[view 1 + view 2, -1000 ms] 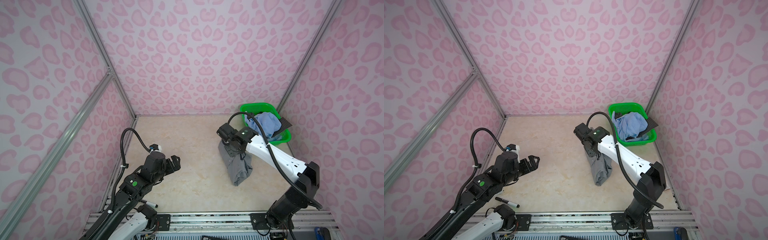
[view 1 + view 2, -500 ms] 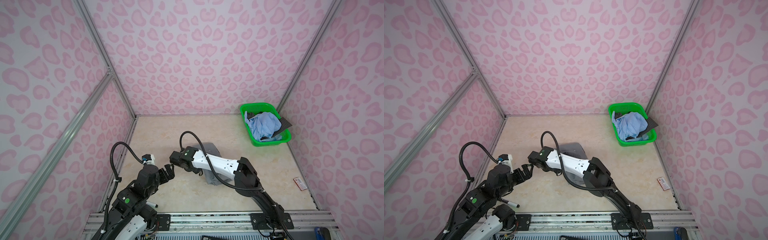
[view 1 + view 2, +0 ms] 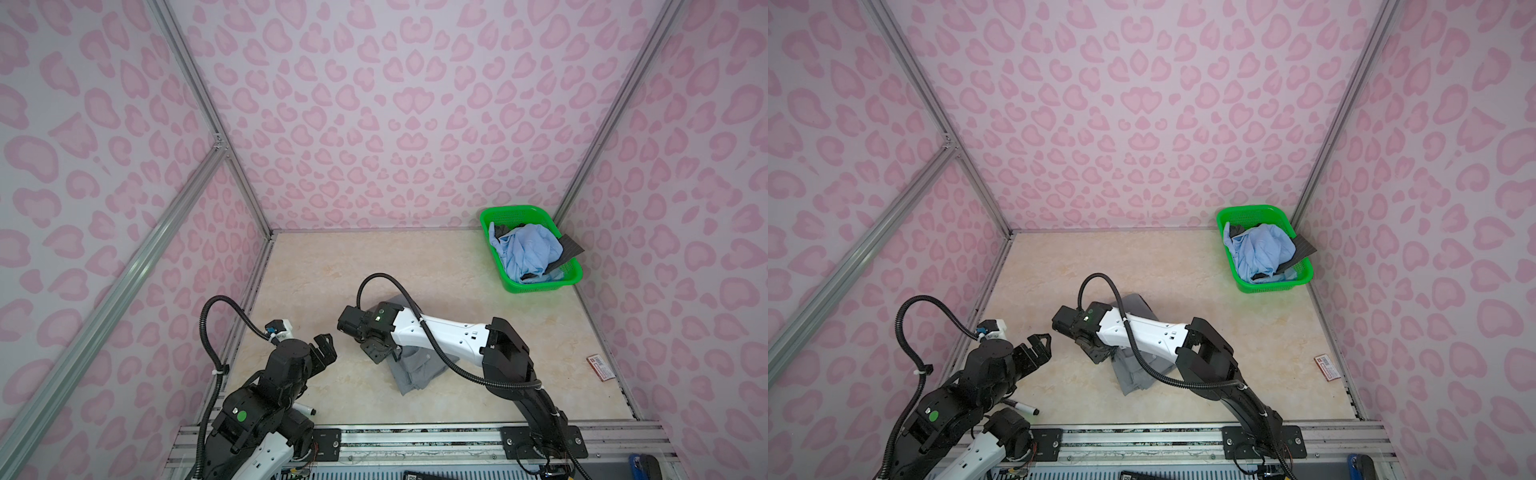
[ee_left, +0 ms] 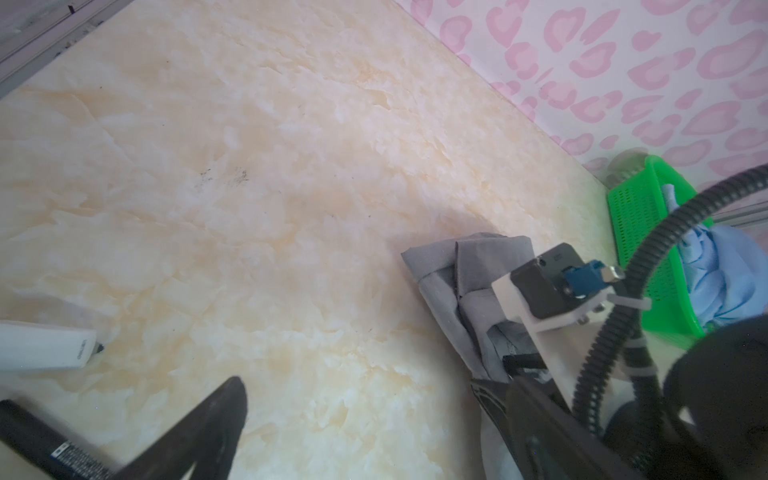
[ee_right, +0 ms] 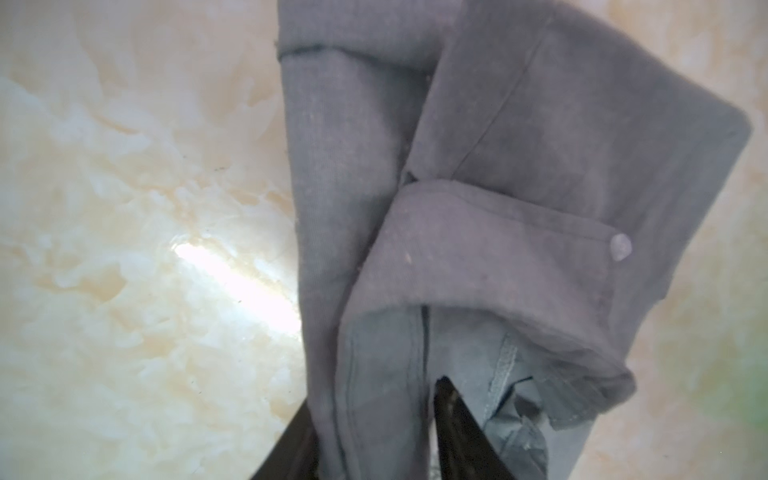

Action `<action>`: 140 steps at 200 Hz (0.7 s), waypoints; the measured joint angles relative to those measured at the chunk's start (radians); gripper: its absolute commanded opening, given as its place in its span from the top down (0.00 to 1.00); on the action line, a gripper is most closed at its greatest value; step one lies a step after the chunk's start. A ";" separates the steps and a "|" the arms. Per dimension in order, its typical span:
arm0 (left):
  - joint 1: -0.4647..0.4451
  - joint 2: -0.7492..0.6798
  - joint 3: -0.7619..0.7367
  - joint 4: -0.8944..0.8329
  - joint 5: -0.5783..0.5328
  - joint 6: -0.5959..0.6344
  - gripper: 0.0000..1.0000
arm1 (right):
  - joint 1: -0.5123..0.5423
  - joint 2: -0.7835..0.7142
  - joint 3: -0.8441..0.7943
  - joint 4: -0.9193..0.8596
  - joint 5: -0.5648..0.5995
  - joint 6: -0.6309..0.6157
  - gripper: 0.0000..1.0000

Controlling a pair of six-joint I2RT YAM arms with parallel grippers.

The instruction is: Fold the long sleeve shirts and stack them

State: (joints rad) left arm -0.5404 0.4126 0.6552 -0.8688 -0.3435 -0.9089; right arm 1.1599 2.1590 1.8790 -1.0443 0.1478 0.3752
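**Transfer from basket to work area.** A second ago the grey shirt [image 3: 415, 372] hung from the right gripper [image 3: 375, 352] beside the green basket [image 3: 519, 210]. It now lies bunched on the table [image 3: 332, 270] near the middle, partly under the right arm. We judge the carry done and the spreading not yet begun.

In the right wrist view, cloth sits between the dark fingers [image 5: 461, 419]. We cannot tell whether they pinch it or have let go. The left gripper [image 3: 326, 347] stands spread and empty, near the shirt but apart from it.

The shirt's long axis runs roughly from the back wall toward the front rail. A buttoned flap [image 5: 498, 249] shows, but we cannot tell which end carries the collar.
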 measured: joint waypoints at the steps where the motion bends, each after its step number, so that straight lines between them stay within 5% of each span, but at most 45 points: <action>1: 0.000 0.000 0.000 0.000 0.000 0.000 0.01 | 0.000 -0.002 -0.003 0.002 -0.003 0.000 0.49; 70: 0.000 0.085 -0.013 -0.006 -0.002 -0.029 0.01 | -0.085 -0.304 -0.286 0.249 -0.307 0.042 0.43; 140: -0.001 0.268 -0.183 0.165 0.165 -0.085 0.04 | -0.502 -0.549 -0.735 0.365 -0.336 0.028 0.48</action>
State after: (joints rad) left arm -0.5415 0.6807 0.4725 -0.7036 -0.1787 -0.9939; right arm 0.6579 1.6104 1.1442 -0.6796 -0.1886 0.4030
